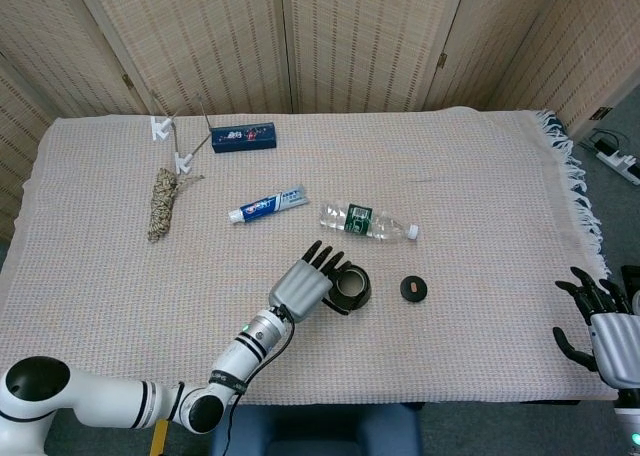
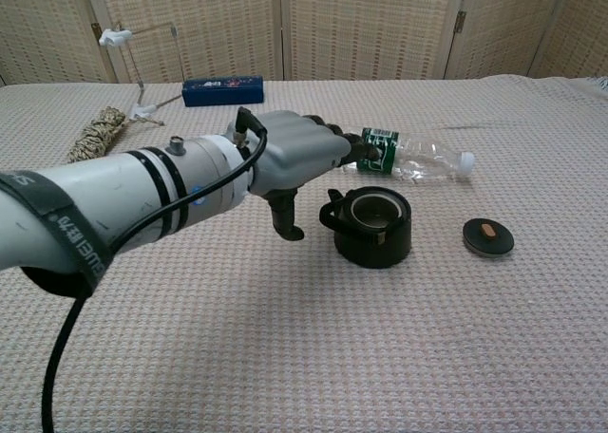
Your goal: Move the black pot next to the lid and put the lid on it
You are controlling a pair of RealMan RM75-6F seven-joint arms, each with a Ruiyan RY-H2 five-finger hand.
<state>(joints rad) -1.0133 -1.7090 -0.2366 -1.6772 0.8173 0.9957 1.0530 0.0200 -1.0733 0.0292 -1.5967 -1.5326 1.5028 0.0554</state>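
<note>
The black pot (image 1: 353, 287) stands open-topped on the cloth near the table's front middle, seen from the chest as a squat pot (image 2: 372, 247) with its handle folded down. Its small black lid (image 1: 414, 288), with an orange knob, lies flat a short way to the pot's right (image 2: 488, 237). My left hand (image 1: 306, 282) hovers just left of the pot, fingers spread and holding nothing; in the chest view the left hand (image 2: 296, 158) sits beside the pot with the thumb hanging down. My right hand (image 1: 598, 322) stays off the table's front right corner, fingers apart and empty.
A clear water bottle (image 1: 368, 222) lies just behind the pot. A toothpaste tube (image 1: 268, 206) lies further left. A blue box (image 1: 243, 136), a white clip stand (image 1: 168, 144) and a coil of rope (image 1: 162, 202) are at the back left.
</note>
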